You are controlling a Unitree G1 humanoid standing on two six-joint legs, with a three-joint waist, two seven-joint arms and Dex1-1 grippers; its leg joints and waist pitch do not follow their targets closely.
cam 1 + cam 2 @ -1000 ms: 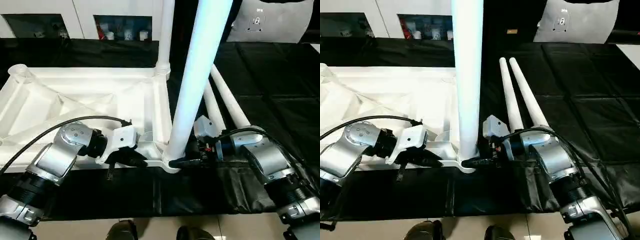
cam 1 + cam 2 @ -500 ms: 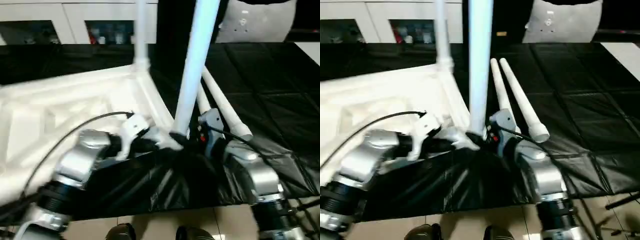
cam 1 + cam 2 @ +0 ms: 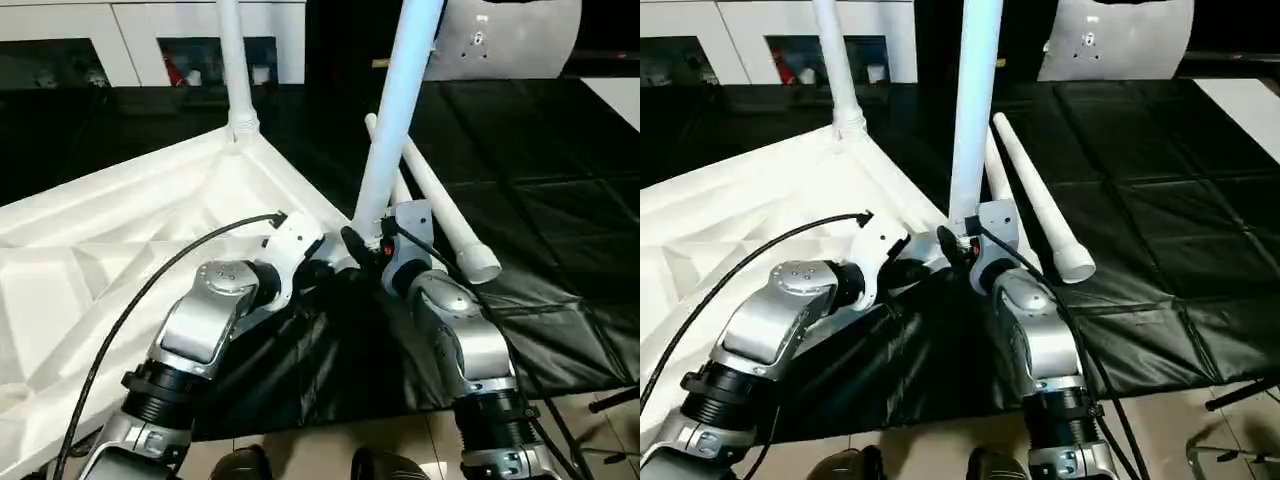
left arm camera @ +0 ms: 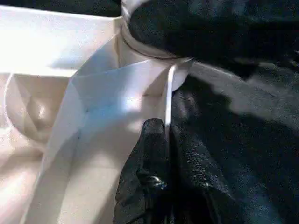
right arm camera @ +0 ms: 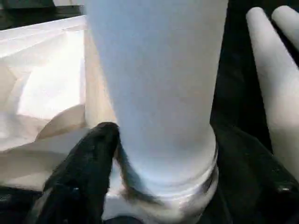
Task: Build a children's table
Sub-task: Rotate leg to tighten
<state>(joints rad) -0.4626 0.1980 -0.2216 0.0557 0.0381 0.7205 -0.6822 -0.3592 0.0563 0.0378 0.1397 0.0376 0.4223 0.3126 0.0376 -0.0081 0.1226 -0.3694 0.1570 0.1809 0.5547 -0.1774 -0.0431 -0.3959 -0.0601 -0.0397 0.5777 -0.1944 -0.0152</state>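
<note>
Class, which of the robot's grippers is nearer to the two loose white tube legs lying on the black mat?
Right. The right gripper is at the standing leg's base, beside the loose legs; the left gripper is across that corner, on the white tabletop's rim.

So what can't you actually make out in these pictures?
- Tops of both standing legs: cut off by the upper edge in the eye views.
- Far side of the tabletop: runs off the left edge.
- Items in the cabinet openings: too small.
</note>
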